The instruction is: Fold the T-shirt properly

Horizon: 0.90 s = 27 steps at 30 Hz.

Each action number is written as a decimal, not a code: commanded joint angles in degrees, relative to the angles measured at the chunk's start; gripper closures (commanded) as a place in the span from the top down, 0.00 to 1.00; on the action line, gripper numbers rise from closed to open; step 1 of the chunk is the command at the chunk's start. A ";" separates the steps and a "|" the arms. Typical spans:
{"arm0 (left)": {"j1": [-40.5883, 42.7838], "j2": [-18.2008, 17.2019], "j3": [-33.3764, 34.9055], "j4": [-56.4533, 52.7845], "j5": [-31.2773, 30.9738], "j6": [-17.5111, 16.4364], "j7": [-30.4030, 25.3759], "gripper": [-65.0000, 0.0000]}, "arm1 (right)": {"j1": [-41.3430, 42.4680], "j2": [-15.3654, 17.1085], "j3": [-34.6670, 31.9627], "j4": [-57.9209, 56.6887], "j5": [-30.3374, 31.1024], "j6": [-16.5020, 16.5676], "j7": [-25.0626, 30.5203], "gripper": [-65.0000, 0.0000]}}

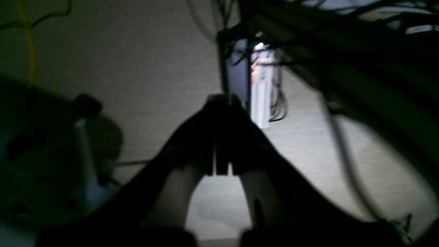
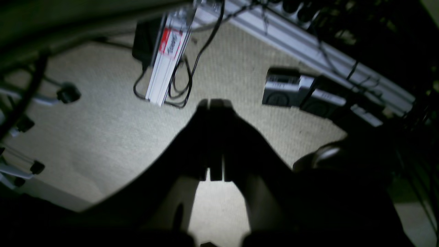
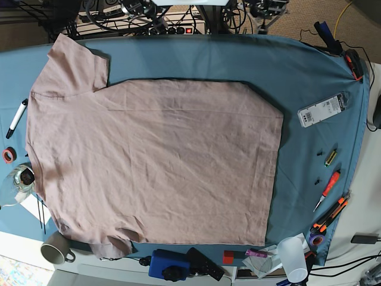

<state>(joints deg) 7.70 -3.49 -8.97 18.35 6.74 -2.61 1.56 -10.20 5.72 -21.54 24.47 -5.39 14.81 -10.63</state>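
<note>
The dusty-pink T-shirt (image 3: 155, 161) lies spread flat on the blue-teal table cloth (image 3: 309, 65) in the base view. Its collar side points left and its hem right, with one sleeve (image 3: 71, 59) at the top left and the other (image 3: 113, 247) bunched at the bottom left. Both arms show at the top edge of the base view. In the left wrist view my left gripper (image 1: 221, 98) is shut and empty, hanging over beige carpet. In its own wrist view my right gripper (image 2: 214, 102) is also shut and empty above the carpet.
Around the shirt lie a marker (image 3: 16, 117), a tape roll (image 3: 8, 155), a glass jar (image 3: 21, 179), a mug (image 3: 56, 249), a blue box (image 3: 169, 265), a plastic cup (image 3: 293, 256), a packaged item (image 3: 321, 109) and screwdrivers (image 3: 327, 189). Cables and an aluminium rail (image 2: 301, 41) sit near the grippers.
</note>
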 commanded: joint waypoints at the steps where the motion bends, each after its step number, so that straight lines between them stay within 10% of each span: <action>1: 1.18 -0.55 0.13 0.87 0.11 0.00 -0.09 0.00 | -0.74 0.59 -0.11 0.28 0.17 0.31 -0.11 0.00; 18: 24.70 -9.53 0.11 31.39 -13.27 -0.42 5.55 0.00 | -25.22 12.24 0.85 33.40 4.52 -5.07 -9.55 0.00; 27: 39.36 -11.17 0.07 57.31 -15.85 -0.22 10.73 0.00 | -42.36 13.49 18.38 58.45 14.34 -6.49 -15.10 0.00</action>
<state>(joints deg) 46.24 -14.41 -8.73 75.22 -8.95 -2.94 12.80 -51.75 18.55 -3.31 82.59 9.08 8.49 -25.98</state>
